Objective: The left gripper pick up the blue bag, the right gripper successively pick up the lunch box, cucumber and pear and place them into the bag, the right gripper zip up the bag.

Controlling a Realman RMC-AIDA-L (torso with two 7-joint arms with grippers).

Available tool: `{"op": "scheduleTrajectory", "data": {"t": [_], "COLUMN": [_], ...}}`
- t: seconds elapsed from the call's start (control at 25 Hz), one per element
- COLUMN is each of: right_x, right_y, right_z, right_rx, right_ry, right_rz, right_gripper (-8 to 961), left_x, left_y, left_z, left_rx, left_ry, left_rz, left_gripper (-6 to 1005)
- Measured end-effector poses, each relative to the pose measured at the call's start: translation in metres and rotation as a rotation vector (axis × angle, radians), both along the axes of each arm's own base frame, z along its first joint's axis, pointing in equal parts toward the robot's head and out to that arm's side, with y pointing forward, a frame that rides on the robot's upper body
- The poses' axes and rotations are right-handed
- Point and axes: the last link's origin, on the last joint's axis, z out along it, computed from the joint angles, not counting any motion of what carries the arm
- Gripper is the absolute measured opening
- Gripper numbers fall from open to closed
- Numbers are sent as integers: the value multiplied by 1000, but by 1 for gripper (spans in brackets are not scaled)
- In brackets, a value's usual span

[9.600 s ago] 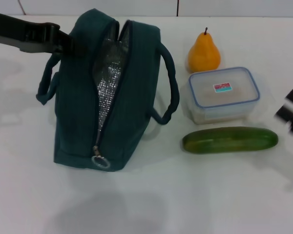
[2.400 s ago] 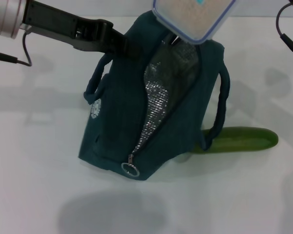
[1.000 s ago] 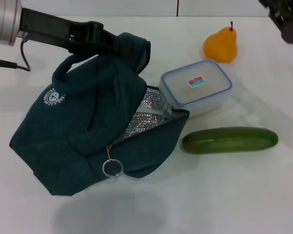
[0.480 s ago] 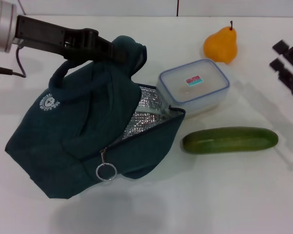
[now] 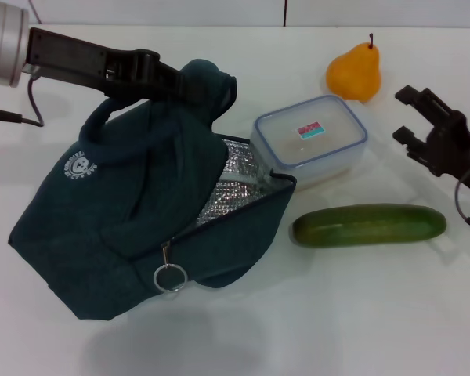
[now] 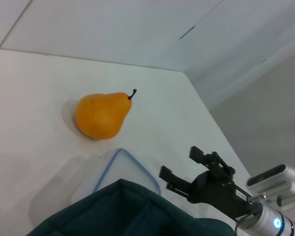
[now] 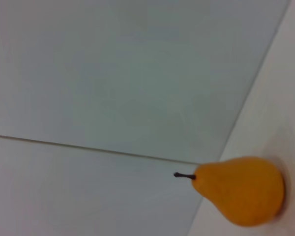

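Right tool (image 5: 405,116), open and empty, has dropped beside lunch box (image 5: 310,141); left tool (image 5: 175,83) grips bag (image 5: 117,219)

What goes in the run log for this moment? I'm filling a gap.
left gripper: holds blue bag | right gripper: open, empty | lunch box, cucumber, pear: on table

The left arm reaches in from the far left side of the head view, its silver wrist leading to a black left end effector (image 5: 168,78) whose fingers are clamped together at their tips on dark cloth. The right end effector (image 5: 411,117) hangs at the right side, its two black fingers (image 5: 417,98) spread apart and holding nothing, a cable trailing behind it.
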Motion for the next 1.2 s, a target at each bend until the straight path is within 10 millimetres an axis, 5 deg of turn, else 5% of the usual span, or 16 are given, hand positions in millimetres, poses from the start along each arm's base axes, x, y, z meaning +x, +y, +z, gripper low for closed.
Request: {"op": "scheduleTrajectory", "data": {"t": [0.52, 1.2], "right_x": [-21, -39], "right_y": [24, 48], "right_z": [-22, -25], "right_rx": [-136, -139], "right_ry": [-53, -113], "right_rz": [-36, -31], "right_gripper": [884, 885], "left_x": [2, 4], "left_y": [0, 1], "left_z": [-2, -4], "left_rx": [-3, -5], "left_ry": [0, 10], "left_rz": [-11, -41], "left_gripper": [47, 47]}}
